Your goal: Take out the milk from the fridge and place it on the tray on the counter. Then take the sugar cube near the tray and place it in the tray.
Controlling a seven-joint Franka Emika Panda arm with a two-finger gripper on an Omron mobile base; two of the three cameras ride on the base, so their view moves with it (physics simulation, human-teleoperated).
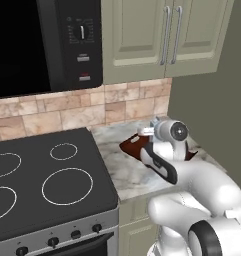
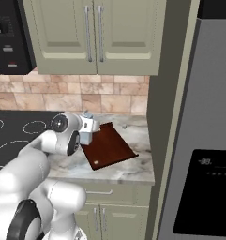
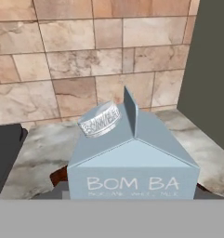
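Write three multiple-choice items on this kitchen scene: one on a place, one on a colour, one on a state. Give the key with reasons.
1. The milk is: A inside the fridge; B in the gripper by the tray; C on the stovetop.
2. The tray is: A white; B green; C dark red-brown.
3. The fridge is: A shut; B wide open; C half open.

Key: B, the carton sits at the hand beside the tray; C, the right base view shows its colour; A, its grey door front lies flat and closed.

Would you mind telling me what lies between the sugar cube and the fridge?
Bare marbled counter and then the dark side panel separate the sugar cube from the fridge, as the right base view shows.
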